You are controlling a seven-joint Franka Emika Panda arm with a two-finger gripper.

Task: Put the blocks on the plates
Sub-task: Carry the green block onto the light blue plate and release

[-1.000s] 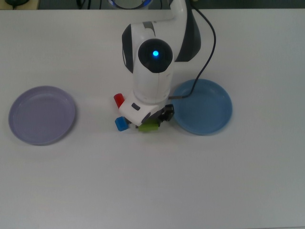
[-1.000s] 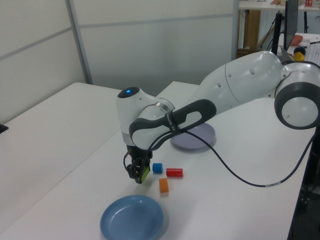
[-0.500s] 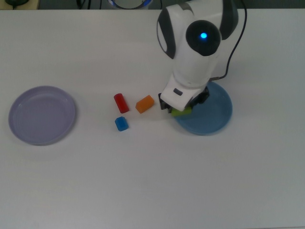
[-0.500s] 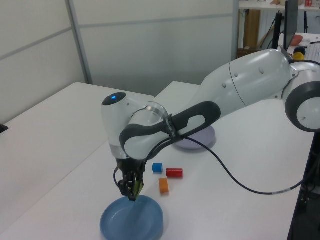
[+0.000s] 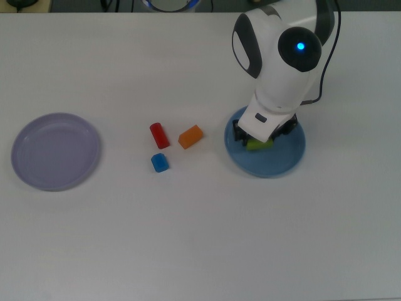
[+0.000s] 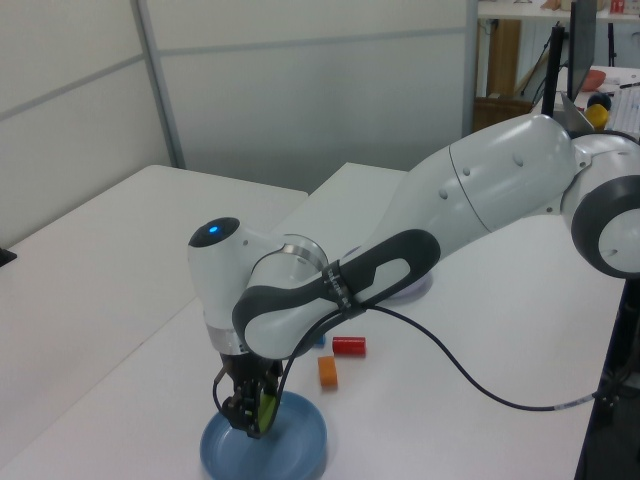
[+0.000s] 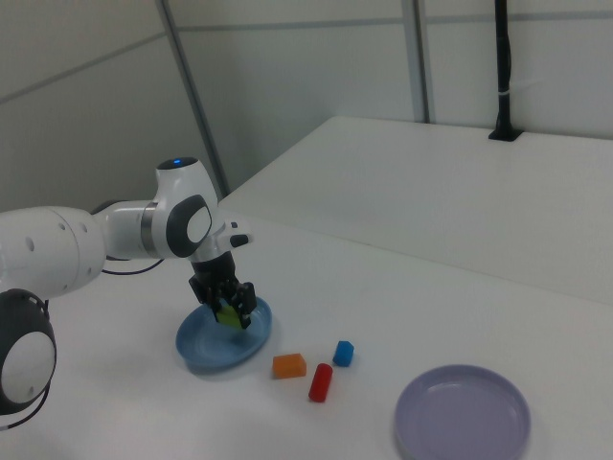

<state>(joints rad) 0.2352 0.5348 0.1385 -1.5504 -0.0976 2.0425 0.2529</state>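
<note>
My gripper [image 5: 259, 143] [image 6: 256, 417] [image 7: 228, 311] is shut on the green block [image 5: 258, 144] [image 6: 266, 410] [image 7: 228, 314] and holds it low over the blue plate [image 5: 282, 157] [image 6: 300, 445] [image 7: 206, 353]. On the table between the plates lie the red cylinder [image 5: 158, 135] [image 6: 348, 346] [image 7: 319, 382], the orange block [image 5: 190, 137] [image 6: 327, 371] [image 7: 288, 365] and the blue stubby block [image 5: 160, 163] [image 7: 343, 353]. The lavender plate [image 5: 56, 151] [image 7: 464, 413] sits at the top view's left, with nothing on it. In the left view my arm hides most of it.
The white arm [image 5: 282, 56] [image 6: 470, 210] reaches in from the top view's upper edge, its black cable [image 6: 470, 370] trailing over the table. Bare white tabletop [image 5: 200, 244] surrounds everything.
My gripper has carried the green block from beside the other blocks toward the top view's right, past the blue plate's rim, and now holds it over the plate. The other blocks lie still.
</note>
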